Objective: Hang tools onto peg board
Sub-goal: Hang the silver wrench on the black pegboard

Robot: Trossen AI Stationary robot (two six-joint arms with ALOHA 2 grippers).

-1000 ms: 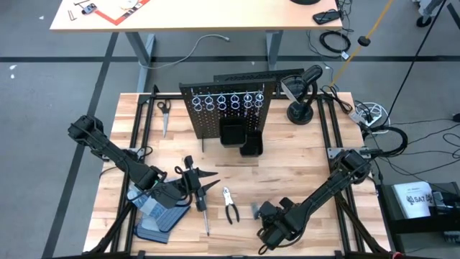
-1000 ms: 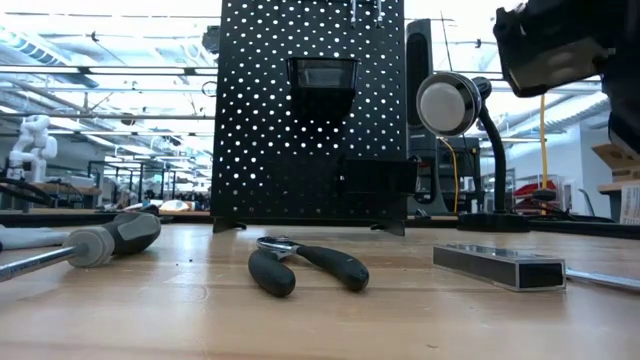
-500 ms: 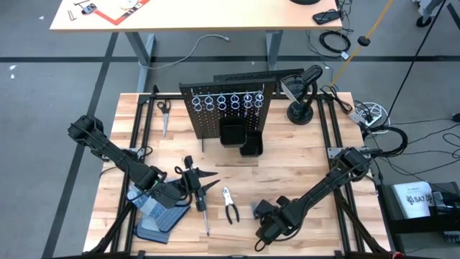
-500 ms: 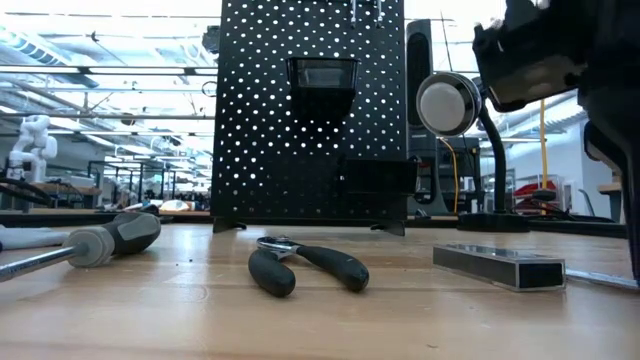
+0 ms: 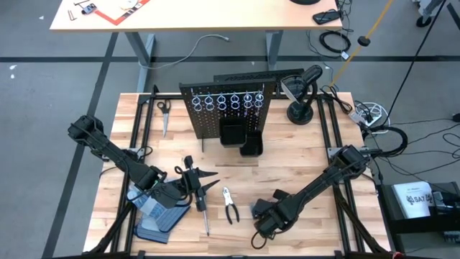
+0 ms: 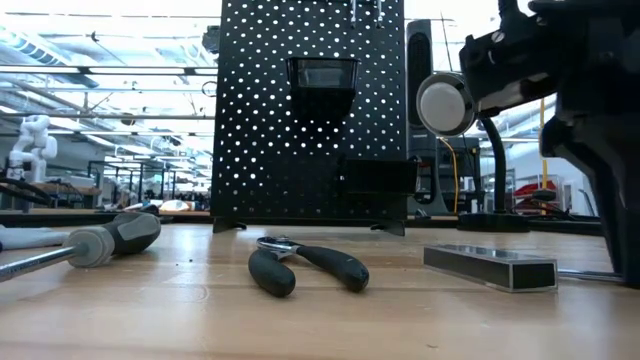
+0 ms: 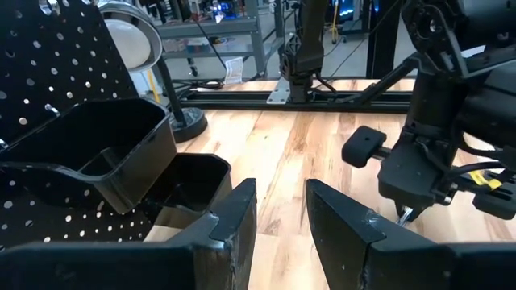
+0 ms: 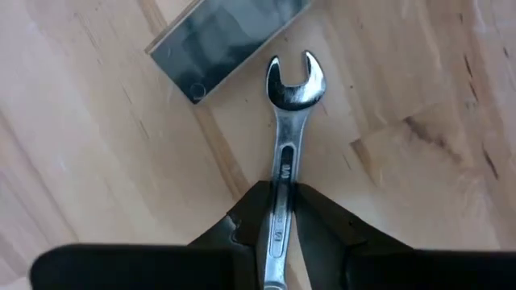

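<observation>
From my seat, the left gripper (image 5: 192, 180) waits at about eight o'clock on the table (image 5: 302, 165), fingers (image 7: 234, 217) parted with nothing between them, over the screwdriver (image 5: 203, 213). Just right of it the pliers (image 5: 230, 207) lie flat, untouched. At twelve o'clock the peg board (image 5: 226, 115) stands upright with its ring holders (image 5: 228, 99) and black bins (image 5: 241, 138). Down at six o'clock, the right gripper (image 8: 281, 211) is clenched on the shaft of a silver wrench (image 8: 287, 137), whose open jaw end points toward the grey metal piece (image 8: 228, 36) just beside it on the wood.
</observation>
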